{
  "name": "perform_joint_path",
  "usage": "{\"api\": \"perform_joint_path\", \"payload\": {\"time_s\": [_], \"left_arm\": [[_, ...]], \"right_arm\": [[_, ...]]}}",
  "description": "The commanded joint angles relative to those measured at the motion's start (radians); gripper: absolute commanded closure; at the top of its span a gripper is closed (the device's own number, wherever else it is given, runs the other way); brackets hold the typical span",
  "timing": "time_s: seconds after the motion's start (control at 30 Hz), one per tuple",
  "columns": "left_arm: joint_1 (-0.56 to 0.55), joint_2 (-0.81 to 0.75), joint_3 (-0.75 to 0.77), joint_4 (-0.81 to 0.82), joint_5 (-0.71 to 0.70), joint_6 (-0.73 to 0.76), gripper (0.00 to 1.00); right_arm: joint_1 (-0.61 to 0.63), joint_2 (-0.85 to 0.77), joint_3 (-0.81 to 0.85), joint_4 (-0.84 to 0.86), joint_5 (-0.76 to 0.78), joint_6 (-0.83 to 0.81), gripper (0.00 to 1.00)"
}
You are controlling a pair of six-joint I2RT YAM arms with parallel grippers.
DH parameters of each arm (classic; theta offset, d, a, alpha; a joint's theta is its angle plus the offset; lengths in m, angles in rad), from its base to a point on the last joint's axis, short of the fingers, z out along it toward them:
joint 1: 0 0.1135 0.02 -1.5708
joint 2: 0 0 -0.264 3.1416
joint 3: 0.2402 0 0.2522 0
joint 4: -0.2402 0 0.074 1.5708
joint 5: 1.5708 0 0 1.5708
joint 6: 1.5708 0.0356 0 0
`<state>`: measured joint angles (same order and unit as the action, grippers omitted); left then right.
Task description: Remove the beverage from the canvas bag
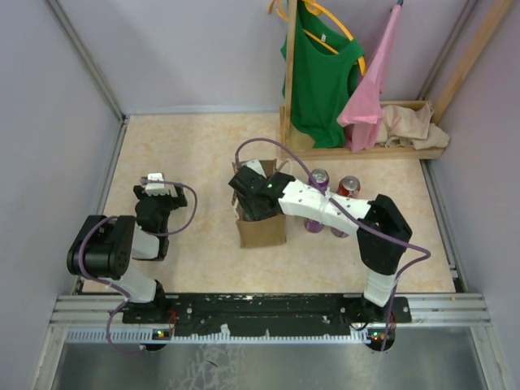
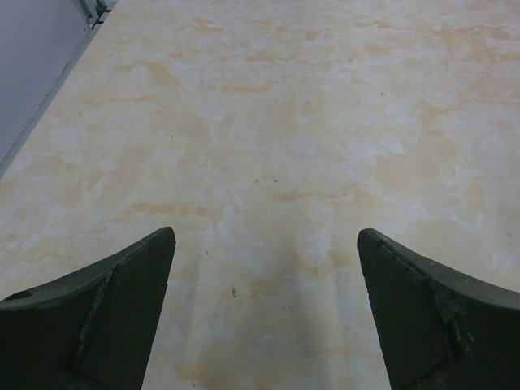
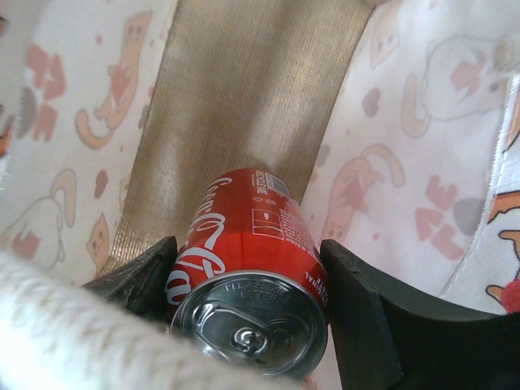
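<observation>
Pale marbled worktop (image 1: 187, 146), lilac walls (image 1: 49, 122). Your bag (image 1: 264, 231) stands upright at centre. Your right arm (image 1: 325, 207) reaches down into it. Inside, against the cat-print lining (image 3: 390, 179), your right pincer (image 3: 249, 253) is clamped on a red can (image 3: 244, 284), one finger on each side, lid towards the camera. Your left pincer (image 2: 266, 244) hovers at about the bag's 9 o'clock, fingers spread wide over the worktop. At 2 o'clock, near the bag, stand a purple can (image 1: 318, 180) and a second red can (image 1: 348, 187).
</observation>
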<state>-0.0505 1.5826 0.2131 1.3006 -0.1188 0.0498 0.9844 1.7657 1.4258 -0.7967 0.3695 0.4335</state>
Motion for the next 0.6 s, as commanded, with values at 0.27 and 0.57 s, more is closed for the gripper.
{"api": "perform_joint_path", "payload": {"time_s": [0.27,0.57], "left_arm": [[-0.006,0.013,0.012,0.017,0.004,0.005,0.00],[-0.006,0.013,0.012,0.017,0.004,0.005,0.00]], "right_arm": [[-0.033,0.059,0.189,0.127,0.076,-0.120,1.00],[-0.053,0.121,0.262,0.154,0.097,-0.170,1.00]]}}
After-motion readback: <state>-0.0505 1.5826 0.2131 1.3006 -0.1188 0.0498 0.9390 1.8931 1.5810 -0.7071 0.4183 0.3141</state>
